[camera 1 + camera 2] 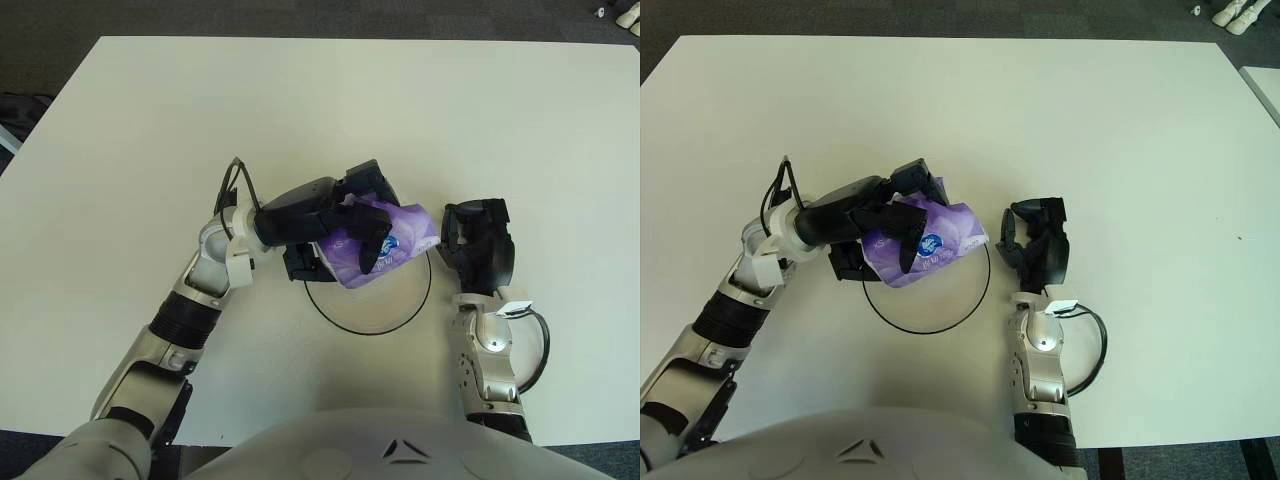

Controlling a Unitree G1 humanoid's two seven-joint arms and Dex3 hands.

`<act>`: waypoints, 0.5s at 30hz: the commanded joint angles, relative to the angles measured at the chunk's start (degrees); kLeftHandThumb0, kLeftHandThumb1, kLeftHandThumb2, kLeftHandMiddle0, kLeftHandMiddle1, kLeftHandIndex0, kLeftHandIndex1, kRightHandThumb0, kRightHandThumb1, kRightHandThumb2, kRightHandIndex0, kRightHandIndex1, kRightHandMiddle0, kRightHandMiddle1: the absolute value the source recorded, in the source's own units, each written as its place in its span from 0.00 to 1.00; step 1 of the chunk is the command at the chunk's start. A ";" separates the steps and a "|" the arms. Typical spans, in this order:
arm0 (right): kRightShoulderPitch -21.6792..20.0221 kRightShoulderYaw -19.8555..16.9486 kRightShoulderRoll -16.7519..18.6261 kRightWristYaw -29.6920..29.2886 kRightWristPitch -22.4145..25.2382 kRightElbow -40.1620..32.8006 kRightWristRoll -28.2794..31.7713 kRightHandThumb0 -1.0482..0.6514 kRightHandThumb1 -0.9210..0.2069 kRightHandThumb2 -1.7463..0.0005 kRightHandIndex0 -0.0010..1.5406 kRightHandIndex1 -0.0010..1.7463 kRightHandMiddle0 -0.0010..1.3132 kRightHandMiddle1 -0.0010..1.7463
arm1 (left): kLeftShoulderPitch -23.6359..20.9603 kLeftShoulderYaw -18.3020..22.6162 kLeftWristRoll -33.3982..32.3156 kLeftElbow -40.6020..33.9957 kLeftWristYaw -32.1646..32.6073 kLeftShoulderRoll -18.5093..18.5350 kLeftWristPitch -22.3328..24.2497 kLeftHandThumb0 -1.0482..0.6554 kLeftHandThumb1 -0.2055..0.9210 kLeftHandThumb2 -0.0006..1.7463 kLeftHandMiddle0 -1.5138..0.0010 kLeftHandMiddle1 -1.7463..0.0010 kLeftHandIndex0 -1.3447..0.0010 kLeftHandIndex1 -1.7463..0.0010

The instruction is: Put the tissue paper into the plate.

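left hand clamped around the purple tissue pack | pack held over the plate, upper rim side, long axis running left-right toward the right hand | right hand just beside the plate's right edge (grip unreadable) | release looks straight down

A large rectangular white matte table fills most of both views. Its surface is plain and unmarked. The table stands on dark grey carpeted floor, which shows as a band along the far edge and at the near left corner. At the far right corner of the floor sit small white objects; their identity cannot be determined. A dark object sits on the floor beside the table's left edge.
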 commanded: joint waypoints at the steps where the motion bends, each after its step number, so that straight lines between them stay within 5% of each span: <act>1: 4.23 0.23 2.47 -1.15 5.35 1.59 0.05 0.41 0.05 0.65 0.28 0.74 0.17 1.00 | -0.43 1.16 3.36 2.17 1.81 -0.88 -5.67 0.15 0.95 0.63 0.95 0.34 0.94 0.21; 7: 4.06 0.13 2.30 -0.78 5.13 1.71 0.95 0.41 0.07 0.63 0.29 0.75 0.18 1.00 | -3.18 3.25 10.31 7.52 4.55 -2.01 -15.43 0.09 0.99 0.65 0.99 0.71 0.99 0.57; 15: 3.22 -0.33 2.75 -1.40 3.64 3.50 0.93 0.40 0.12 0.59 0.31 0.75 0.20 1.00 | -4.98 4.60 15.67 12.01 8.49 -2.22 -22.92 0.04 1.00 0.66 1.00 0.94 1.00 0.81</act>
